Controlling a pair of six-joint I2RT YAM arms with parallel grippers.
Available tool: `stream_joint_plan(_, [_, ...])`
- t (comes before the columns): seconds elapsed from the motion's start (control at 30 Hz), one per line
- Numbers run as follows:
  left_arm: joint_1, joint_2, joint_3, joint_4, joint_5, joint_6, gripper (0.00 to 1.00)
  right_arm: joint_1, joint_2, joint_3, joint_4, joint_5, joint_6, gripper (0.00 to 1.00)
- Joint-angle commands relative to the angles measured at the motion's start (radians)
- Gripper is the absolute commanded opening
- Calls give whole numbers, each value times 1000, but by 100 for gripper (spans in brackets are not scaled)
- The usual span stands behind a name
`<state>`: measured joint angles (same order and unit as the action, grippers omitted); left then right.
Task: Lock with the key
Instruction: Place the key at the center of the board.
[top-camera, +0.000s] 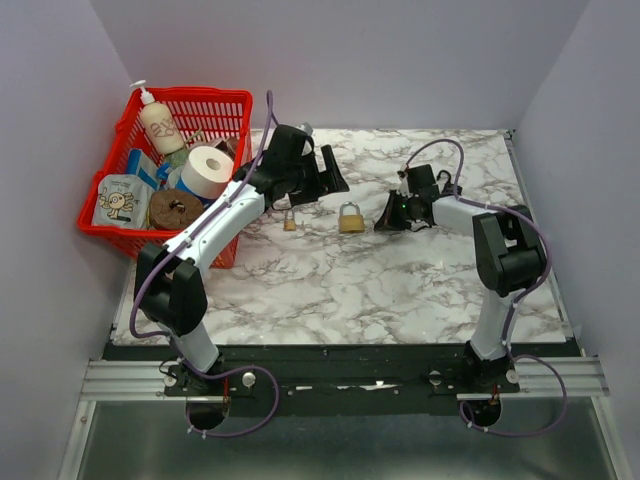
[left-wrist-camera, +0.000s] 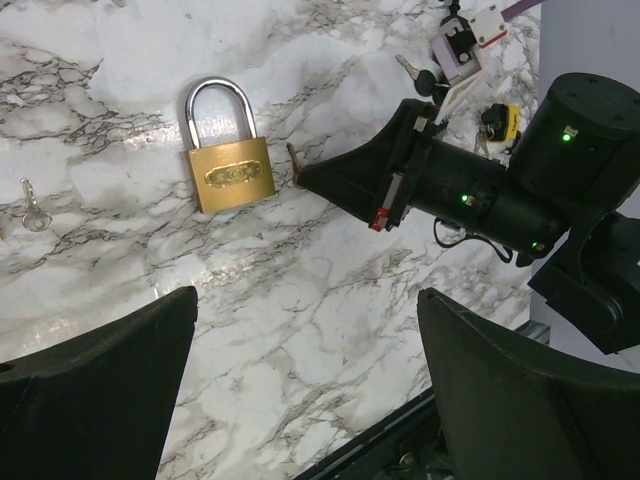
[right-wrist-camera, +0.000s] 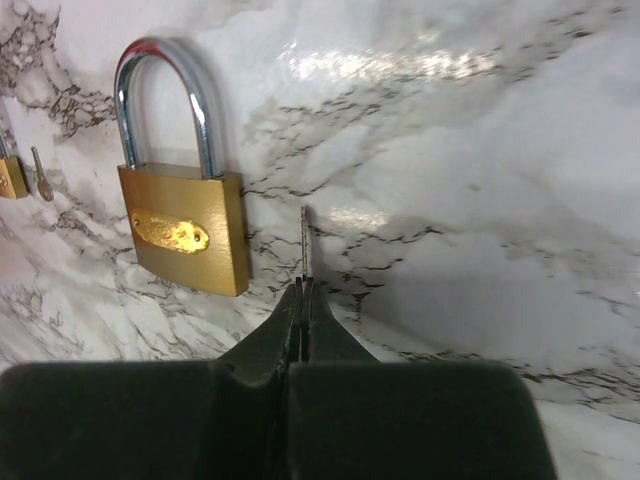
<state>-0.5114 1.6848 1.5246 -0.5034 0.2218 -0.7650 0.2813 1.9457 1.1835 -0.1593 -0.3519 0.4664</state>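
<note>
A brass padlock (top-camera: 351, 218) (left-wrist-camera: 228, 165) (right-wrist-camera: 185, 235) lies flat on the marble table, its steel shackle pointing to the far side. My right gripper (top-camera: 385, 222) (right-wrist-camera: 304, 290) is shut on a thin key (right-wrist-camera: 306, 245) (left-wrist-camera: 295, 165). The key's blade sticks out past the fingertips, just right of the padlock body and not touching it. My left gripper (top-camera: 330, 170) (left-wrist-camera: 307, 300) hangs open above the table, left of and behind the padlock, with nothing between its fingers.
A smaller padlock (top-camera: 289, 222) (right-wrist-camera: 10, 178) and a loose small key (left-wrist-camera: 33, 208) (right-wrist-camera: 40, 175) lie left of the brass one. A red basket (top-camera: 235, 98) with a bottle, a tape roll and pouches stands at the far left. More keys (left-wrist-camera: 415, 72) lie by the right arm.
</note>
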Motion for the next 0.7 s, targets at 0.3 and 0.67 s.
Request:
stream_joint_plan(0.3, [13, -19, -23, 11, 31, -19, 98, -18, 24, 30, -43, 60, -5, 15])
stream_joint_plan(0.67, [19, -43, -23, 2, 22, 4, 99, -24, -27, 74, -117, 79, -55, 55])
